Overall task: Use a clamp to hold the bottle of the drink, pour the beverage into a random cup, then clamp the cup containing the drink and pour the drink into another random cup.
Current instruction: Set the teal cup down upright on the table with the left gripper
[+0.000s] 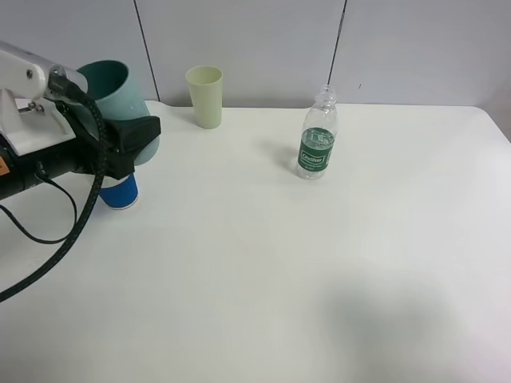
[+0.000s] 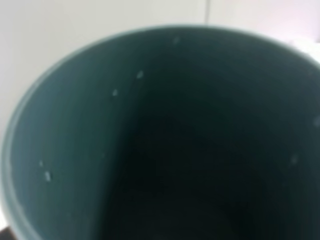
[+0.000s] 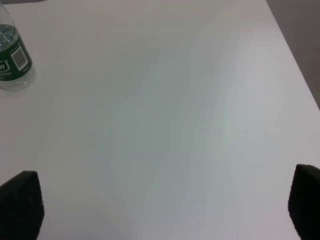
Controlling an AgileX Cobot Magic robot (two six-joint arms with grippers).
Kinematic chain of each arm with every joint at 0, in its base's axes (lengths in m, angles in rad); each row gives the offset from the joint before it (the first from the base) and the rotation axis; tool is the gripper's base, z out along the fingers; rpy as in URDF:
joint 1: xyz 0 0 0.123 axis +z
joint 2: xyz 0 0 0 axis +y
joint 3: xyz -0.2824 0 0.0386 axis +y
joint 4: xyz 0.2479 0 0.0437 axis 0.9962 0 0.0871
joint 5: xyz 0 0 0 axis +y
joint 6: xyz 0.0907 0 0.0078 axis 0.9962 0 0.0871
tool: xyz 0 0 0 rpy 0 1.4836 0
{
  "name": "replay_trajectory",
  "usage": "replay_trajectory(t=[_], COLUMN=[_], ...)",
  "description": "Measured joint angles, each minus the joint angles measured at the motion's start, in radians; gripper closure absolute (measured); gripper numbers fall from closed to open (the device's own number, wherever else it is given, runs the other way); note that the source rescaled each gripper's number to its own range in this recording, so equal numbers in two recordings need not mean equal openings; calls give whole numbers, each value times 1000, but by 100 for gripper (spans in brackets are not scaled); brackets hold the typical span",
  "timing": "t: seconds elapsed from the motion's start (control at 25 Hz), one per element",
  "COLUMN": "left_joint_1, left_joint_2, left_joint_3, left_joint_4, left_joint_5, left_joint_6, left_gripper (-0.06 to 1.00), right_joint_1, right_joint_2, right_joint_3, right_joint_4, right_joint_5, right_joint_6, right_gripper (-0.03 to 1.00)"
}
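- Left gripper [image 1: 132, 140] is clamped on the teal-green tumbler [image 1: 112, 92], holding it tilted in the air above the blue-sleeved paper cup [image 1: 120, 191] near the table's [image 1: 263, 271] left edge.
- Right gripper [image 3: 165, 210] stands wide apart and empty over bare tabletop, only its dark fingertips [image 3: 20, 202] showing.
- Water bottle [image 1: 318, 136] stands upright mid-table, uncapped, with open room around it.
- Pale yellow-green tumbler [image 1: 205, 96] stands at the back edge.
- Paper cup is mostly hidden by the arm; whether anything is pouring cannot be made out.

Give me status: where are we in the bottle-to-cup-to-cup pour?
Done: bottle stands alone, uncapped. In hand: left gripper holds the teal cup tilted above the blue cup; its inside shows only droplets. Left: righting and setting down the teal cup.
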Motion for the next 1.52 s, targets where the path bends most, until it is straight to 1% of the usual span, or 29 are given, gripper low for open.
replay_trajectory(t=[0.08,0.28,0.36,0.44,0.48,0.6,0.72,0.84,0.96,1.16,1.24,1.32,1.52], left_joint_1=[-57,-199,-248,-287,-306,-361,-405,-429,-431,-431,-431,-431,-431], left_joint_2=[0,1,17,49,65,124,174,218,259,333,372,415,510], left_joint_3=[0,0,0,0,0,-1,-2,-6,-37,-84,-88,-89,-89], left_joint_4=[-127,-451,-586,-693,-741,-845,-921,-956,-975,-973,-946,-900,-793], left_joint_5=[24,33,27,13,2,-52,-121,-170,-171,-169,-170,-172,-222], left_joint_6=[94,373,462,532,562,620,648,654,654,654,654,654,654], left_gripper=[92,92,92,92,92,92,92,92,92,92,92,92,92], right_joint_1=[0,0,0,0,0,0,0,0,0,0,0,0,0], right_joint_2=[0,0,0,0,0,0,0,0,0,0,0,0,0], right_joint_3=[0,0,0,0,0,0,0,0,0,0,0,0,0], right_joint_4=[0,0,0,0,0,0,0,0,0,0,0,0,0], right_joint_5=[0,0,0,0,0,0,0,0,0,0,0,0,0], right_joint_6=[0,0,0,0,0,0,0,0,0,0,0,0,0], right_gripper=[-3,-3,-3,-3,-3,-3,-3,-3,-3,-3,-3,-3,-3])
